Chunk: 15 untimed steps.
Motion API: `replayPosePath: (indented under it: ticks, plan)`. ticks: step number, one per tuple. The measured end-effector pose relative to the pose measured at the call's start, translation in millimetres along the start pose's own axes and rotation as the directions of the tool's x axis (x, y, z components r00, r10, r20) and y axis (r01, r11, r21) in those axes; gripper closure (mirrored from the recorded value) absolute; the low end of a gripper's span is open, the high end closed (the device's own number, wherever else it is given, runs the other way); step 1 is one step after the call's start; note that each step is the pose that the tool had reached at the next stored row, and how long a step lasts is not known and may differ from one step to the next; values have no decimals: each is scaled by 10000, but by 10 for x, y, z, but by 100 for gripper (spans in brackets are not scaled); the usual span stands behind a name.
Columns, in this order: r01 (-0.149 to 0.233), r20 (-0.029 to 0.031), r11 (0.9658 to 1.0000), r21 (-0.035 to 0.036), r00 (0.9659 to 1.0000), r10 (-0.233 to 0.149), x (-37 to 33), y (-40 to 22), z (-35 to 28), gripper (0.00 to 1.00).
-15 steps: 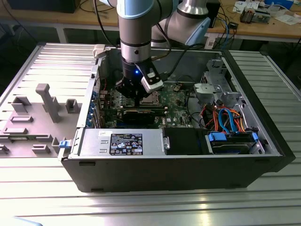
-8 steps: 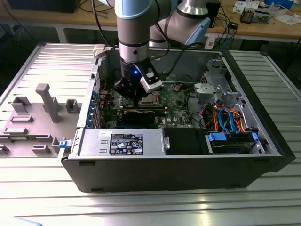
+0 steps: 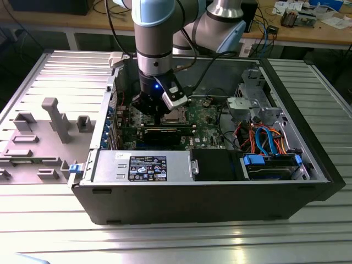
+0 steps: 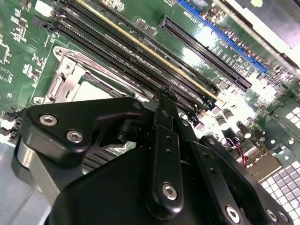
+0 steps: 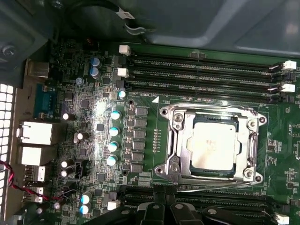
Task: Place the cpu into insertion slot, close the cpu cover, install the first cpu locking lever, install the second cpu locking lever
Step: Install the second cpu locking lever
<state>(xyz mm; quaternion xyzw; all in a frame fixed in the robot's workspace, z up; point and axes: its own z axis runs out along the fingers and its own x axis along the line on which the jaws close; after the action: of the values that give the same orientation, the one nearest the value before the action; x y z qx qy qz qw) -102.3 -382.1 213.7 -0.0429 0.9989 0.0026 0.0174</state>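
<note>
The cpu lies flat in the insertion slot, its silver top showing through the cut-out of the cpu cover. The cover is folded down over it. A thin wire locking lever runs along the socket edge nearest my fingers. My gripper hovers just off that edge, above the memory slots. In the second wrist view its black fingers come together at the tip of the gripper, shut with nothing seen between them, and the cover sits beside them. In the exterior view the gripper hangs inside the case.
Long black memory slots flank the socket on two sides. A black card and the power supply lie toward the case front. Drive bays with blue and orange cables fill the exterior view's right. A grey fixture tray sits outside.
</note>
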Motion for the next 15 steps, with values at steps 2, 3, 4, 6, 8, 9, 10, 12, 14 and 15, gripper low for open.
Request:
replayPosePath:
  ticks: [2,3,4,6,8,9,10,12,14,15]
  plan:
    - [6,10,9999,-111,10000,-5,9,1,17,89]
    - [9,12,9999,-134,10000,-9,11,1,25,89]
    - [11,15,9999,-157,10000,-11,13,1,38,89]
    - [21,18,9998,-212,10000,-21,14,0,55,89]
    - [29,25,9996,-294,10000,-28,14,0,61,89]
    - [28,28,9995,-313,10000,-27,14,1,61,89]
    - [27,29,9995,-316,10000,-27,14,1,59,89]
    - [30,27,9995,-313,10000,-29,13,0,19,89]
    - [31,25,9996,-290,10000,-31,17,-68,-22,89]
    - [34,29,9993,-379,10000,-33,22,-114,-8,89]
